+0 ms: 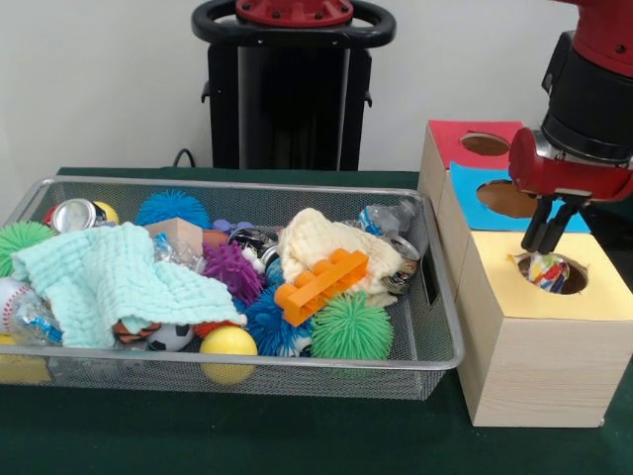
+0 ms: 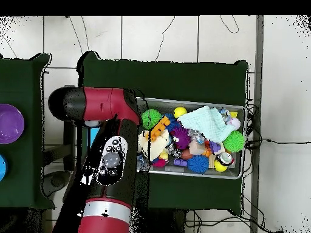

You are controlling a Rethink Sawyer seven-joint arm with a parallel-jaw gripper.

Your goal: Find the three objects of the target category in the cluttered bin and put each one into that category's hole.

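Note:
My gripper [image 1: 539, 247] hangs over the round hole [image 1: 556, 275] in the yellow-topped wooden box [image 1: 593, 292], to the right of the bin. Its jaws are drawn close together on the top of a crinkled, colourful packet [image 1: 547, 273] that sits partly inside that hole. The wire mesh bin [image 1: 247, 364] holds a crushed can [image 1: 77, 213], another crushed can [image 1: 401, 265], a clear crumpled wrapper [image 1: 381, 218], spiky balls, an orange brick [image 1: 321, 285] and cloths. In the overhead view my arm [image 2: 112, 158] covers the boxes and the gripper, with the bin [image 2: 243, 142] beside it.
Behind the yellow box stand a blue-topped box [image 1: 473, 203] and a red-topped box [image 1: 450, 139], each with its own hole. A mint cloth [image 1: 109, 282] and a cream cloth [image 1: 316, 242] cover part of the bin. A purple disc [image 2: 9, 123] lies on a side table.

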